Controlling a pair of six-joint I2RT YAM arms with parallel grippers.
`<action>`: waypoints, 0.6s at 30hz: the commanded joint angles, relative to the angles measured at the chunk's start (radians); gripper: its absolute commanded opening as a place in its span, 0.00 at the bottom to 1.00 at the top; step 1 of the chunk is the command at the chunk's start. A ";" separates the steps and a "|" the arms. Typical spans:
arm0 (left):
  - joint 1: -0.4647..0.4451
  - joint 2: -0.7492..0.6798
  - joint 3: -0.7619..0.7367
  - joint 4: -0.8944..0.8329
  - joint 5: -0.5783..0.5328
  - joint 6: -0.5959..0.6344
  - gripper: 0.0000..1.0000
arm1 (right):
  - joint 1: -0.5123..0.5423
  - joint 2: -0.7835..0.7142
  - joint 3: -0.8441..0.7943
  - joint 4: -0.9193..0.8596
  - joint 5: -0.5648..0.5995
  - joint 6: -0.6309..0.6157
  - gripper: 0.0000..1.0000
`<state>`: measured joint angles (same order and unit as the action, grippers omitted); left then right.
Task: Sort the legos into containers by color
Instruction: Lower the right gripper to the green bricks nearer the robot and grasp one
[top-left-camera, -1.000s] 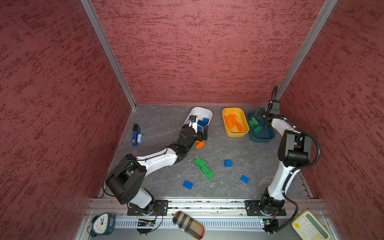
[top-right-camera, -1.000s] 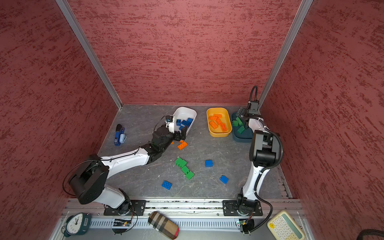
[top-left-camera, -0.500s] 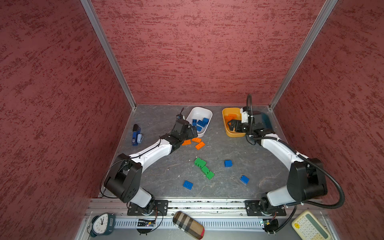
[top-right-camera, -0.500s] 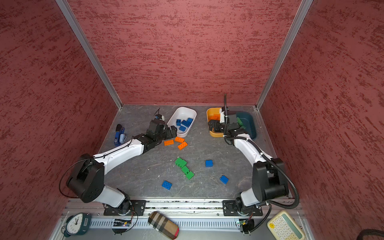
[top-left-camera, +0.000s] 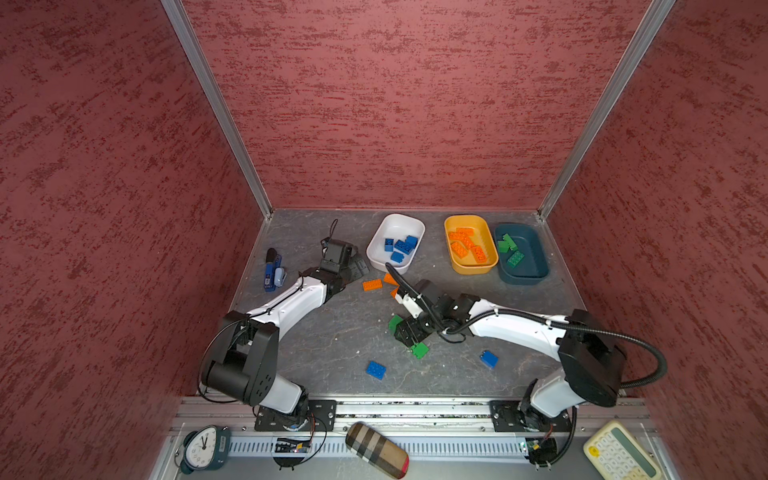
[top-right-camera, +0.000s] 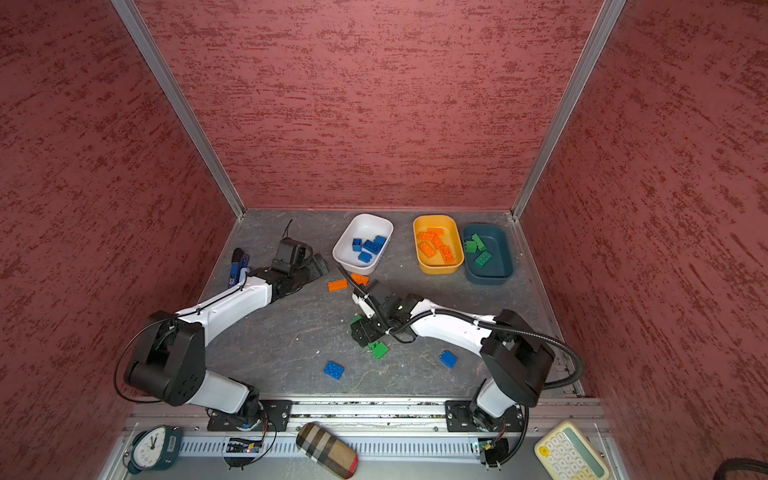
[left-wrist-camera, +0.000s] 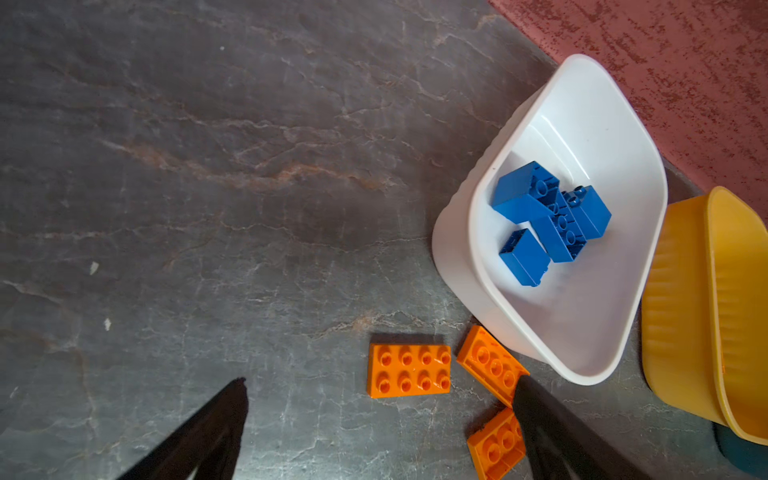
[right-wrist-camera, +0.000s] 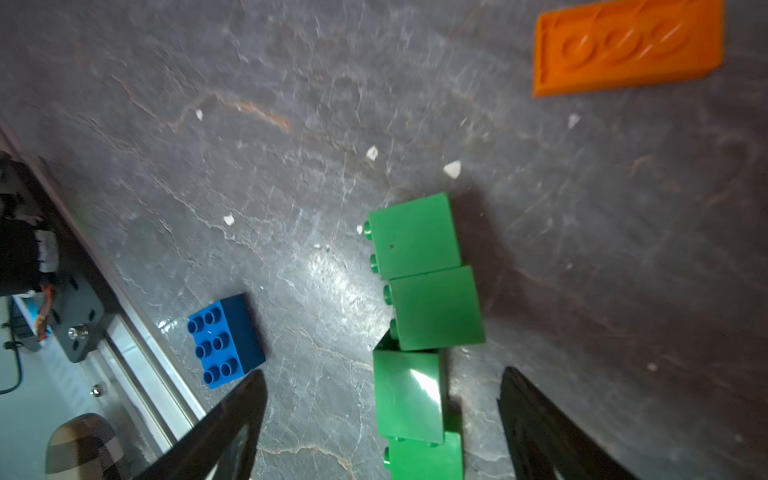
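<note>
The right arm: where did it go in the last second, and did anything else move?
The right gripper swung from the teal tub, past the yellow tub, down over the green bricks, open astride them, gripping nothing yet. The left gripper drew back from the white tub, open and empty. Tubs and visible bricks stayed put.

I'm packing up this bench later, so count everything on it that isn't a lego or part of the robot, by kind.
Tubs: 3, the white tub, yellow tub and dark teal tub
Blue stapler: 1
Alarm clock: 1
Calculator: 1
Plaid case: 1
Total: 7
</note>
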<state>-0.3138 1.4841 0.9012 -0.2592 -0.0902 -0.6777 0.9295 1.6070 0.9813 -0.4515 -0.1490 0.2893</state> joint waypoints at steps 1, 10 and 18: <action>0.011 -0.027 -0.028 0.057 0.065 -0.026 1.00 | 0.024 0.064 0.038 -0.072 0.136 0.017 0.74; 0.011 -0.028 -0.053 0.101 0.104 -0.028 0.99 | 0.106 0.172 0.100 -0.100 0.245 -0.017 0.47; 0.011 -0.014 -0.038 0.087 0.105 -0.023 0.99 | 0.105 0.125 0.098 -0.090 0.301 -0.056 0.26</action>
<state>-0.3038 1.4769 0.8593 -0.1822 0.0032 -0.7029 1.0348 1.7782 1.0576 -0.5373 0.0967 0.2672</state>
